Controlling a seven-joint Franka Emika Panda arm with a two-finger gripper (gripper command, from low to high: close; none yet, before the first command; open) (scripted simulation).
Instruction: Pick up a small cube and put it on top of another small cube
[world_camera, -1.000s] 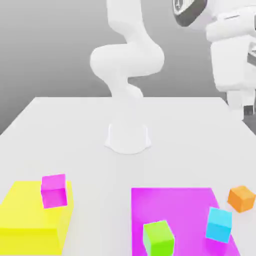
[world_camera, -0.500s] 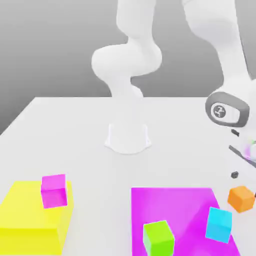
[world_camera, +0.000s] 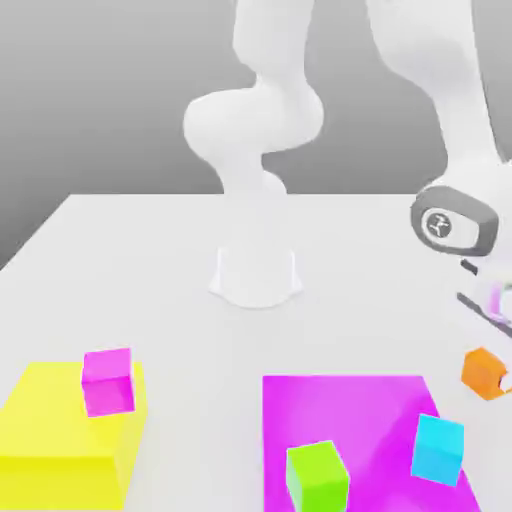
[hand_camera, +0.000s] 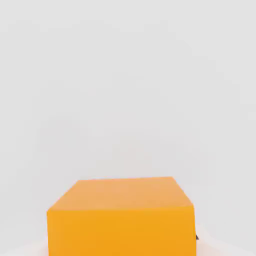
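Note:
The small orange cube (world_camera: 482, 371) hangs just above the white table at the exterior view's right edge, beside the flat magenta square. My gripper (world_camera: 492, 372) reaches down over it from the right edge and is shut on it. Up close in the hand view, the orange cube (hand_camera: 120, 216) sits right under the hand with bare white table behind it. The small magenta-pink cube (world_camera: 107, 380) rests on top of the big yellow block (world_camera: 55, 440) at the exterior view's lower left, far from the gripper.
A large flat magenta square (world_camera: 350, 410) lies at the front, carrying a green cube (world_camera: 318, 477) and a cyan cube (world_camera: 438, 449). The arm's white base (world_camera: 256, 275) stands mid-table, and its links arch over the right side.
The gripper came down at the right, closed on the orange cube, and the cube now sits a little higher than half a second ago.

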